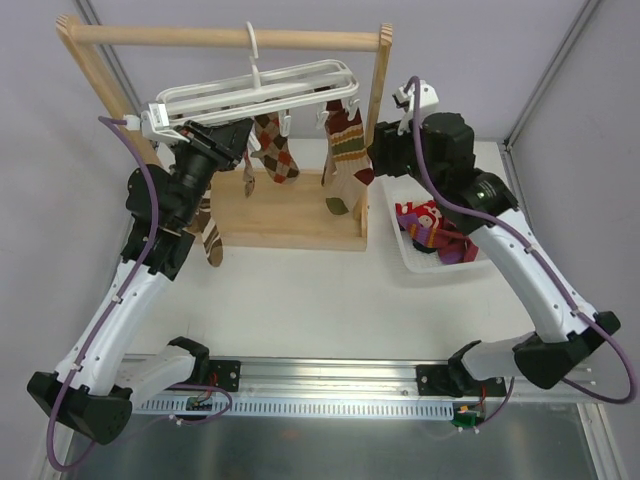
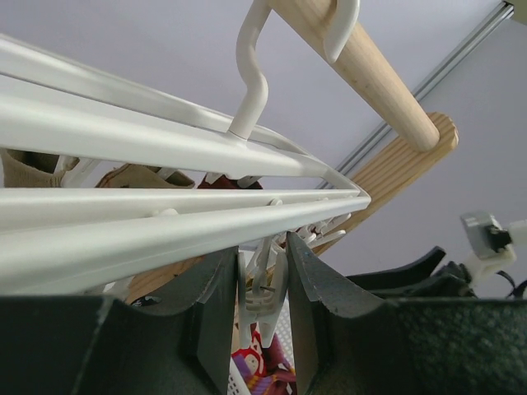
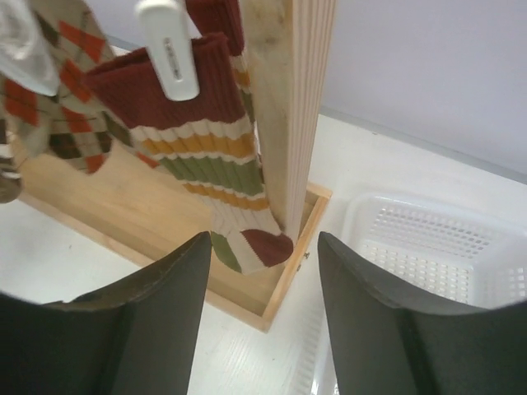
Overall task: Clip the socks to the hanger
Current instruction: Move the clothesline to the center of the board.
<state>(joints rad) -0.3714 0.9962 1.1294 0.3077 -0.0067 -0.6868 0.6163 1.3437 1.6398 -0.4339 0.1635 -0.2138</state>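
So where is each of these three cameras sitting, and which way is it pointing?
Top view: above and behind, looking down on the table; left arm and right arm both show.
Left wrist: looks up along the hanger; left pincer shut on a clip.
Right wrist: faces striped sock and basket; right pincer open.
Shared: top and right wrist both show that sock and basket.

left gripper [image 2: 262, 251] clamped, right gripper [image 3: 263, 243] parted

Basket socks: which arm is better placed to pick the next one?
Right. The right gripper is open and empty near the basket with the socks; the left gripper is shut on a clip of the hanger.
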